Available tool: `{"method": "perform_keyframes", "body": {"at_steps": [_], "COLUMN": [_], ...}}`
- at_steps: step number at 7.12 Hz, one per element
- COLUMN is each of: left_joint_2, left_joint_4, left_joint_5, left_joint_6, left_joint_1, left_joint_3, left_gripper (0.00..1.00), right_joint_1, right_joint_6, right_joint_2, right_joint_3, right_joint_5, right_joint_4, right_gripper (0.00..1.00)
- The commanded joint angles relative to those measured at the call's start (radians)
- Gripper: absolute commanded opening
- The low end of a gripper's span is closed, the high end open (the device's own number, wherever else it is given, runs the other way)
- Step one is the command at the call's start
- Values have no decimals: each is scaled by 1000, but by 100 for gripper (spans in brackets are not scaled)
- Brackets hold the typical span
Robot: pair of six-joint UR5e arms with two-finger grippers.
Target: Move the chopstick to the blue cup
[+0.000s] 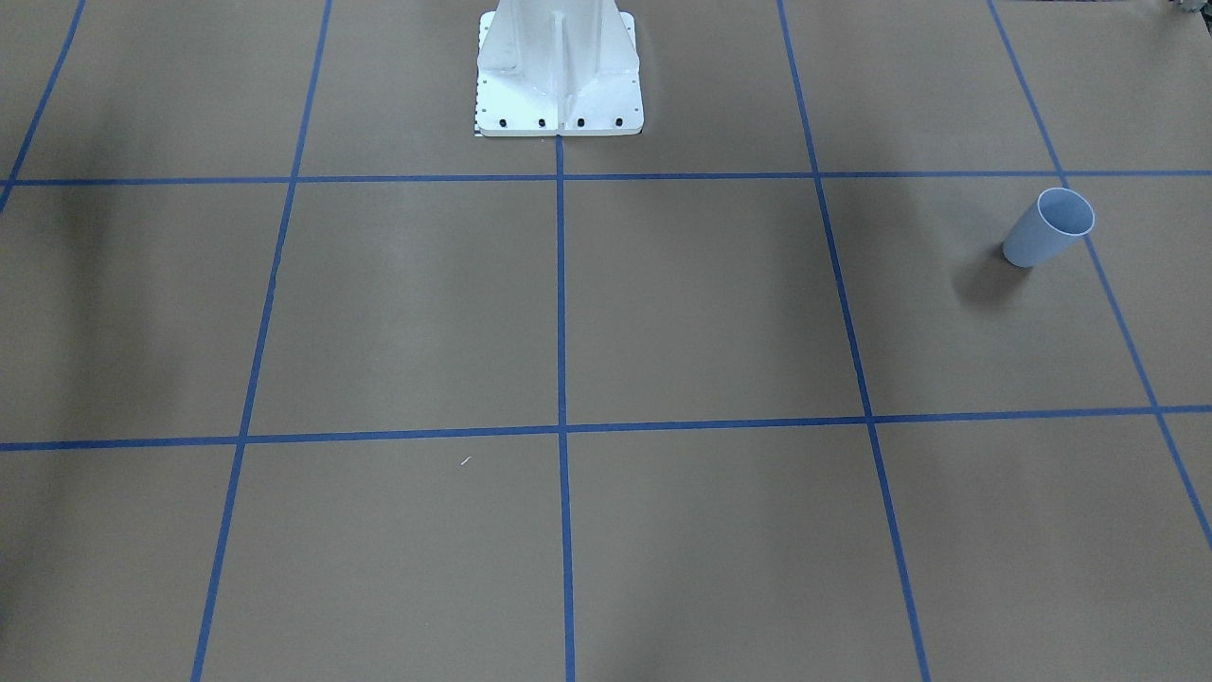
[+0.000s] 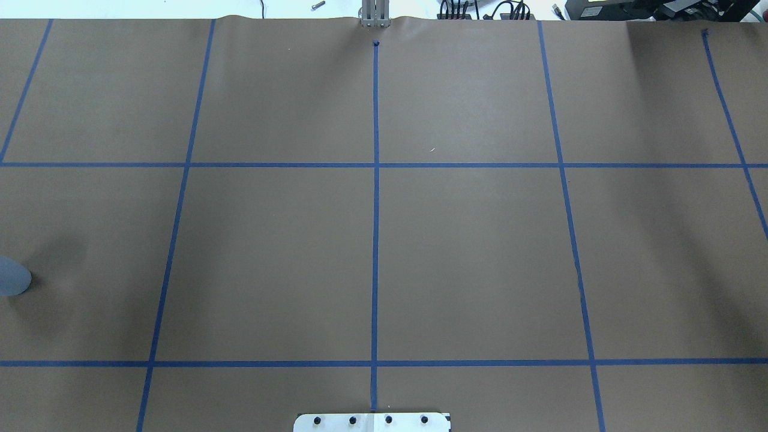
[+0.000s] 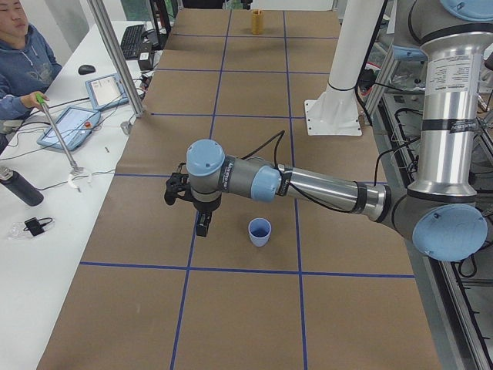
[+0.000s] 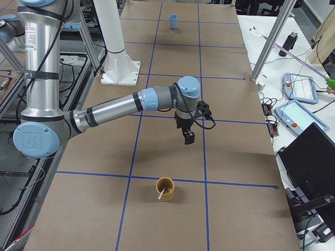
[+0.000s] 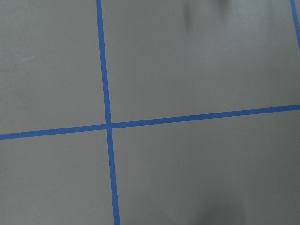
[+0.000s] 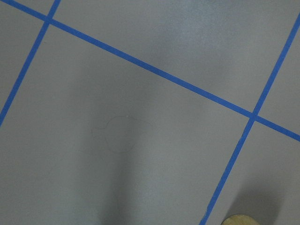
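Note:
The blue cup stands upright on the brown table on my left side; it also shows in the exterior left view, at the overhead view's left edge, and far off in the exterior right view. The pale pink chopstick leans inside a tan cup near the table's right end. My left gripper hangs just beside the blue cup, on its outer side. My right gripper hangs above the table, short of the tan cup. I cannot tell whether either is open or shut.
The white robot base stands at the table's rear middle. A tiny white fleck lies on the paper. The tan cup's rim shows in the right wrist view. An operator sits at a side table with tablets.

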Motion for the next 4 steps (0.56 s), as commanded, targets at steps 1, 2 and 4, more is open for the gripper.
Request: {"method": "perform_keyframes", "body": {"at_steps": [1, 2, 4], "left_joint_2": [0, 2, 0], "left_joint_4": [-8, -9, -8], "left_joint_5": [0, -3, -2], "left_joint_6": [3, -1, -2], "left_joint_1": [0, 0, 0], "left_joint_3": [-2, 0, 0], "left_gripper": [98, 98, 98], "right_joint_1": [0, 0, 0], "right_joint_6": [0, 0, 0], "right_joint_2": [0, 0, 0], "right_joint_3": [1, 1, -1], "right_joint_5": [0, 0, 0], "right_joint_4": [0, 2, 2], "right_gripper": [100, 100, 100]}}
